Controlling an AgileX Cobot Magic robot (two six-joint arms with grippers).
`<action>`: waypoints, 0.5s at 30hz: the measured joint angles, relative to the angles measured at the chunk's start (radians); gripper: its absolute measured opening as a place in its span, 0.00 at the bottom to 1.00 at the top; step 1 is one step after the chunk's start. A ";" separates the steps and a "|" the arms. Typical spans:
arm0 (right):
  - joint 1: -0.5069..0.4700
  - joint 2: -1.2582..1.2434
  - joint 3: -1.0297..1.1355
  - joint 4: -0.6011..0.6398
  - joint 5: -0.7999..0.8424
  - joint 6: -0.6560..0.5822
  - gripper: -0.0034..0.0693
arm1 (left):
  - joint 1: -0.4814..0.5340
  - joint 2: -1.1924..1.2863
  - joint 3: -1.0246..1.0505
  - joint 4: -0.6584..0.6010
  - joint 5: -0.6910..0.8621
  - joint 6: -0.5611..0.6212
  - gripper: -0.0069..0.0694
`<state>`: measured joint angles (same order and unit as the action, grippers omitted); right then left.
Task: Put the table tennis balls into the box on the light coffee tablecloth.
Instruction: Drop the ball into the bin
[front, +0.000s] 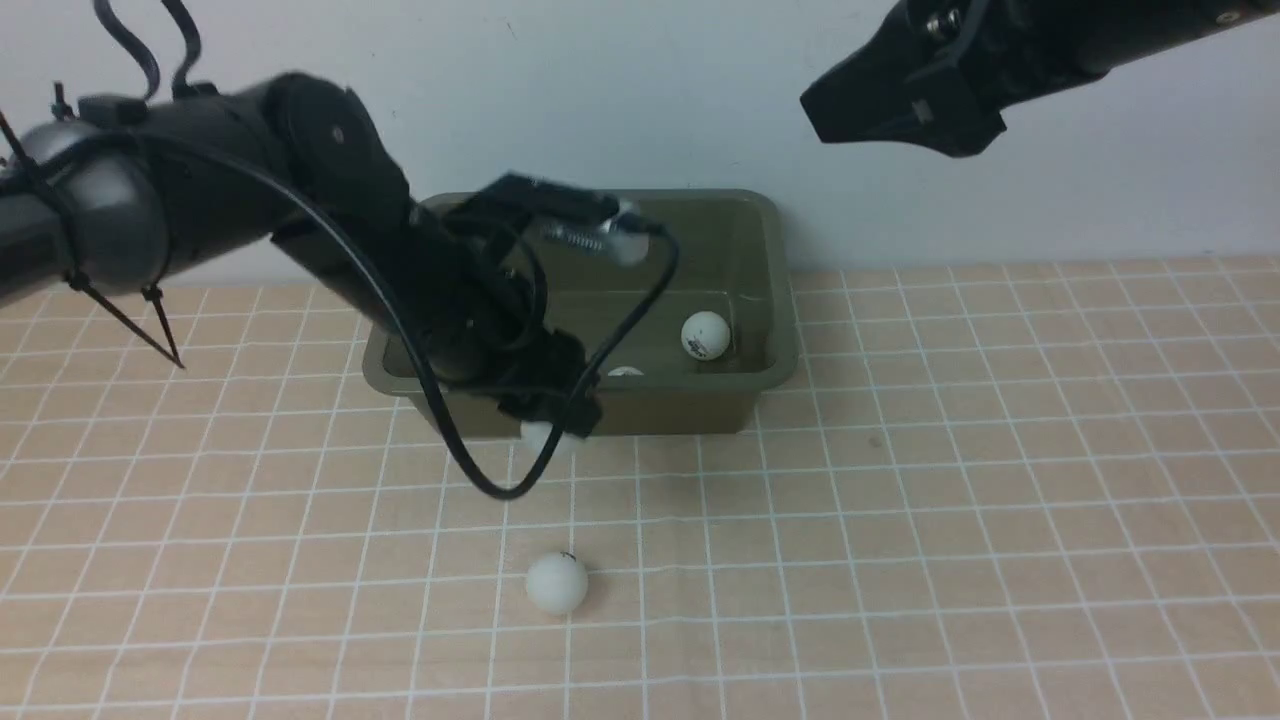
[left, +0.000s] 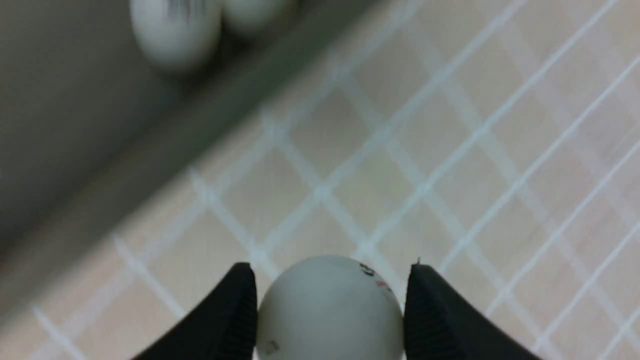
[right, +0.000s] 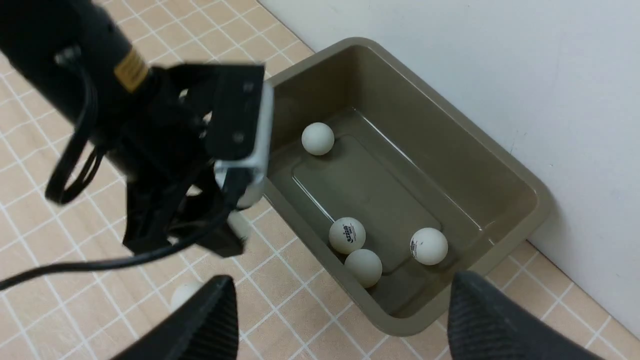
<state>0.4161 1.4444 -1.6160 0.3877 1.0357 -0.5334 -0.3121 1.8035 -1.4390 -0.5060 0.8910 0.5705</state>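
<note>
My left gripper (front: 548, 428) is shut on a white table tennis ball (left: 327, 310), both fingers pressed against its sides, low over the light coffee tablecloth (front: 1000, 500) just in front of the box's near wall. The olive-green box (front: 780, 300) stands at the back against the wall, and the right wrist view shows several balls inside it, one being (right: 429, 246). Another ball (front: 557, 582) lies loose on the cloth nearer to me. My right gripper (right: 344, 282) hangs high above the box's right end, open with nothing between its fingers.
A white wall (front: 1050, 200) rises right behind the box. The left arm (front: 330, 200) leans over the box's left half, and its black cable (front: 500, 490) loops down in front of the near wall. Checked cloth stretches to the right and front.
</note>
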 joint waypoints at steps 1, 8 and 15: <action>0.000 0.000 0.000 0.000 0.000 0.000 0.75 | 0.000 0.000 -0.005 -0.002 -0.003 0.000 0.49; 0.000 0.000 0.000 0.000 0.026 0.000 0.75 | 0.015 0.025 -0.060 0.014 -0.260 0.121 0.49; 0.000 0.000 0.000 0.004 0.027 0.000 0.75 | 0.065 0.139 -0.061 -0.007 -0.356 0.241 0.49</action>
<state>0.4161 1.4444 -1.6160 0.3921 1.0632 -0.5334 -0.2468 1.9427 -1.4999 -0.5132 0.5350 0.8118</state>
